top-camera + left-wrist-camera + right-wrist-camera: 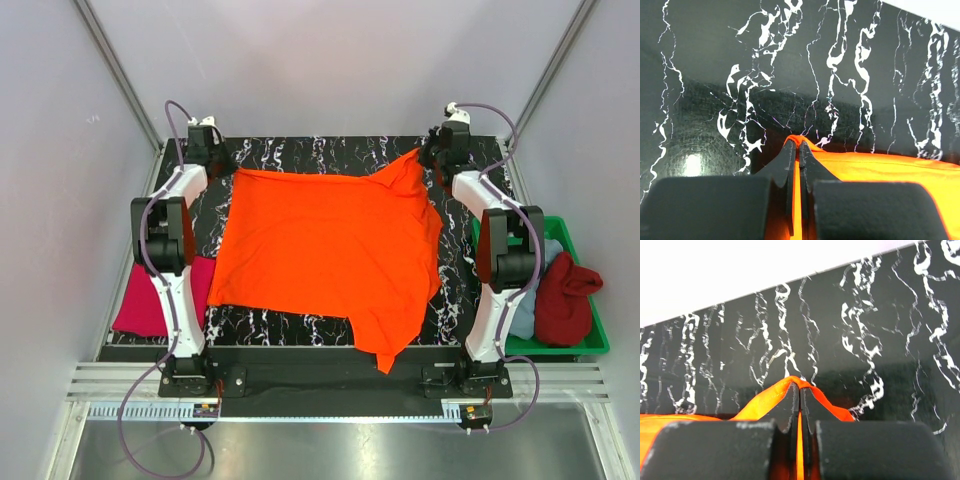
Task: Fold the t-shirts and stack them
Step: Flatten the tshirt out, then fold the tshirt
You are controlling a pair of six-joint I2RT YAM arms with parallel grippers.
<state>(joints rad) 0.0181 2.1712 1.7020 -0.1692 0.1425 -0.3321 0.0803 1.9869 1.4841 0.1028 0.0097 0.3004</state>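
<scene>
The bright orange t-shirt (325, 250) lies spread over the black marbled table (320, 150), one part hanging past the near edge. My left gripper (222, 166) is shut on its far left corner; orange cloth (875, 167) shows pinched between the fingers (785, 165). At the far right corner my right gripper (432, 158) is shut on the hem (765, 397), lifted a little above the table. A magenta-pink t-shirt (140, 300) lies folded on the table's near left corner. A dark red t-shirt (565, 298) and a light blue t-shirt (522, 315) sit in the green tray (590, 345).
The green tray stands beside the right arm's base. Both arms reach along the table's left and right sides toward the far edge. White walls and metal frame posts enclose the back.
</scene>
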